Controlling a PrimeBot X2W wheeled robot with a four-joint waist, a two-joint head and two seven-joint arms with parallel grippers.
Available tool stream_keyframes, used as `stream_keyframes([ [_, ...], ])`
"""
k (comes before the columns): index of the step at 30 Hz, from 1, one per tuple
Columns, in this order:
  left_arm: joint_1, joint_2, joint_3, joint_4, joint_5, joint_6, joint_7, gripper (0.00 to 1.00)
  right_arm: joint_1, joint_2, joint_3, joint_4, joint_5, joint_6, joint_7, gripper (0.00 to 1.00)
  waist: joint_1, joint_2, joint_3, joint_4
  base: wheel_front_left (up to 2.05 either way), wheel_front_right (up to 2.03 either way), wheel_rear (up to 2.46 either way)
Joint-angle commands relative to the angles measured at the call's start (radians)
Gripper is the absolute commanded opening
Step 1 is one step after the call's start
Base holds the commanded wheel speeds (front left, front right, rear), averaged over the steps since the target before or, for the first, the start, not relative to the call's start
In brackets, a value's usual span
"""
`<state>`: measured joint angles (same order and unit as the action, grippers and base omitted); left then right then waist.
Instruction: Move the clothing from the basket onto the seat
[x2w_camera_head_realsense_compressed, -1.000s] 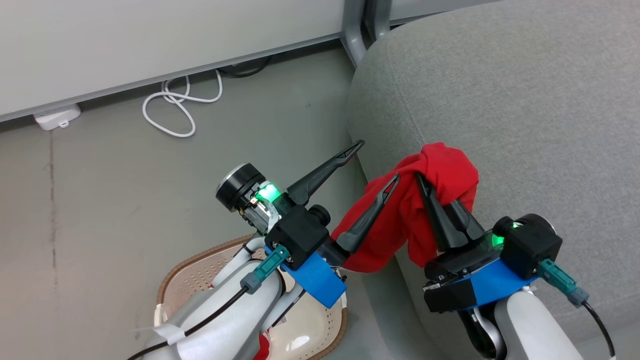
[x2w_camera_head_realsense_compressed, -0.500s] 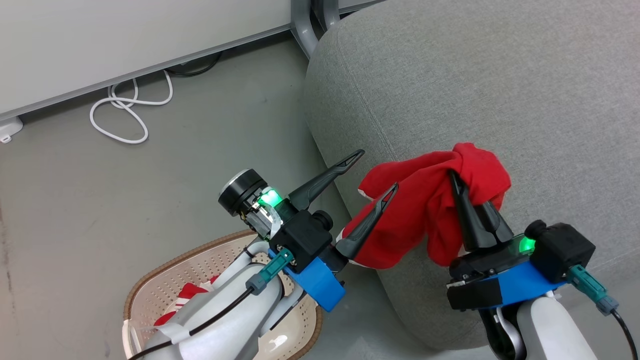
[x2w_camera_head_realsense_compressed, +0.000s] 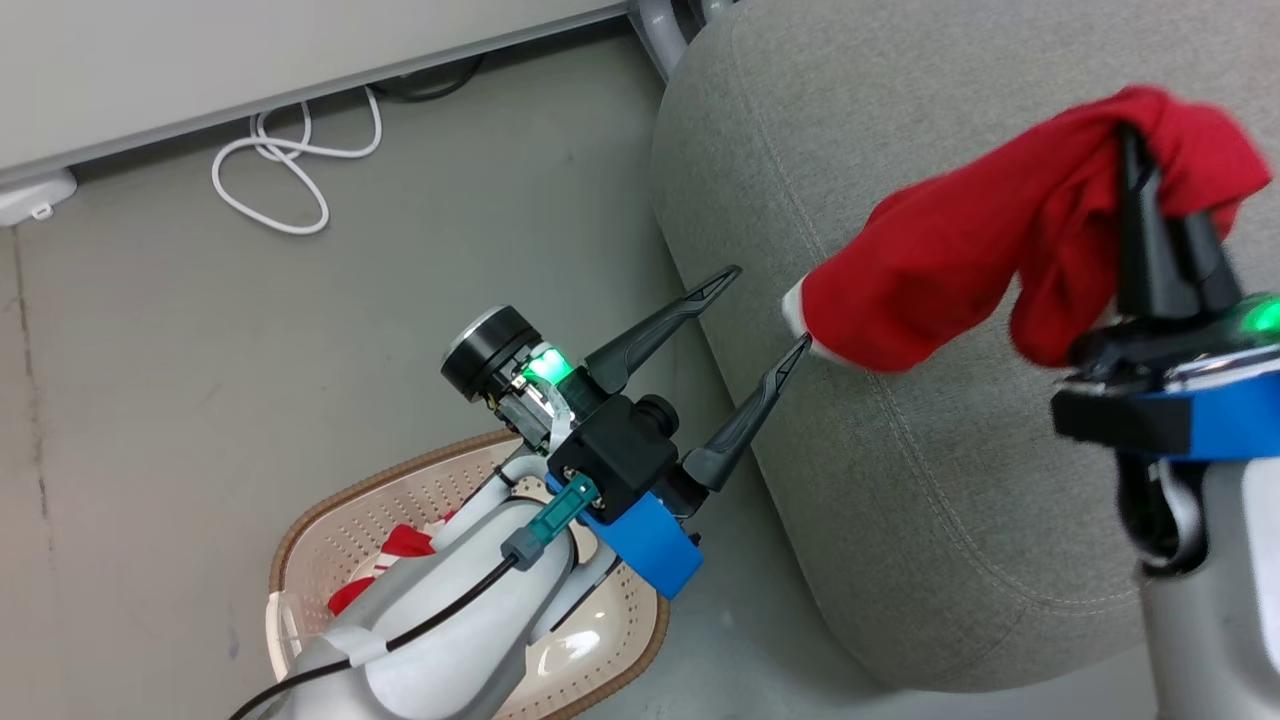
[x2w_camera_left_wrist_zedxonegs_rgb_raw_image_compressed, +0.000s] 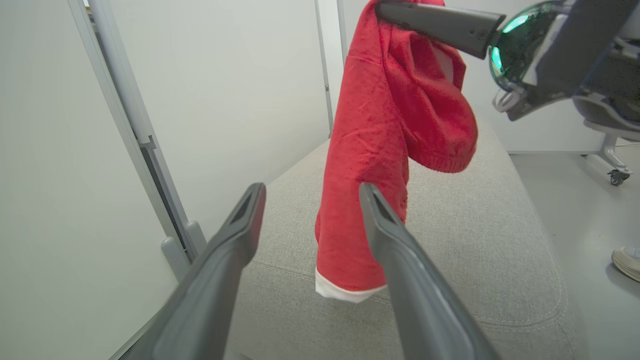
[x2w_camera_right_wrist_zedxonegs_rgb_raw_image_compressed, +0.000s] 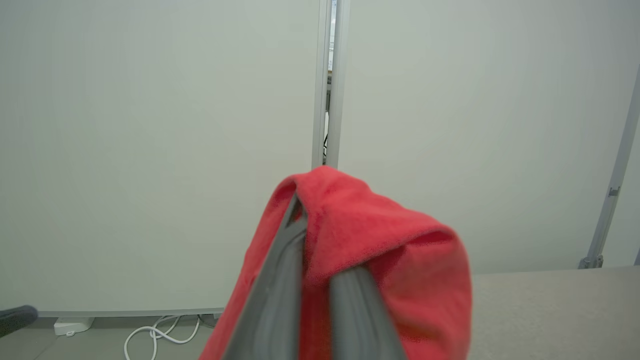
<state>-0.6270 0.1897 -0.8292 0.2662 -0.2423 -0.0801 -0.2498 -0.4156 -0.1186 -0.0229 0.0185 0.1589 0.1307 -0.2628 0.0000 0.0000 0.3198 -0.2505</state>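
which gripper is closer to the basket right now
Left. The left gripper, open, sits between the basket and the edge of the seat. The right gripper, shut on the red garment, is farther off, above the seat.

Floor: smooth grey-green, matte, a few scuffs + one thin dark seam running top to bottom at the head view's left. Back wall = pale off-white partition panels w/ grey metal base rail. Grey upright post btwn panels. At wall foot: white cable in loose loops on floor, small white box just beside the rail, dark cable partly under the panel. Left wrist view: chair base w/ caster on floor at that view's right, toe of a pale shoe at the edge. Light soft, even, no hard shadows.
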Motion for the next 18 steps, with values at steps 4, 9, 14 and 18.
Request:
stream_keyframes([
  [4, -0.041, 0.004, -0.001, -0.006, 0.012, -0.003, -0.007, 1.00, -0.126, -0.056, -0.055, -0.006, -0.019, 0.000, -0.003, 0.00, 0.0000, 0.0000, 0.068, 0.040, 0.00, 0.00, 0.00],
  [9, -0.074, 0.013, -0.002, -0.012, 0.023, -0.003, -0.006, 1.00, -0.293, -0.131, -0.116, 0.008, -0.043, 0.000, -0.003, 0.00, 0.0000, 0.0000, 0.149, 0.063, 0.00, 0.00, 0.00],
  [14, -0.113, 0.008, -0.010, -0.014, 0.032, -0.009, -0.009, 1.00, -0.439, -0.206, -0.170, 0.072, -0.067, 0.000, -0.003, 0.00, 0.0000, 0.0000, 0.216, 0.095, 0.00, 0.00, 0.00],
  [18, -0.142, 0.000, -0.012, -0.015, 0.038, -0.013, -0.010, 1.00, -0.511, -0.246, -0.200, 0.156, -0.079, 0.000, -0.002, 0.00, 0.0000, 0.0000, 0.259, 0.121, 0.00, 0.00, 0.00],
])
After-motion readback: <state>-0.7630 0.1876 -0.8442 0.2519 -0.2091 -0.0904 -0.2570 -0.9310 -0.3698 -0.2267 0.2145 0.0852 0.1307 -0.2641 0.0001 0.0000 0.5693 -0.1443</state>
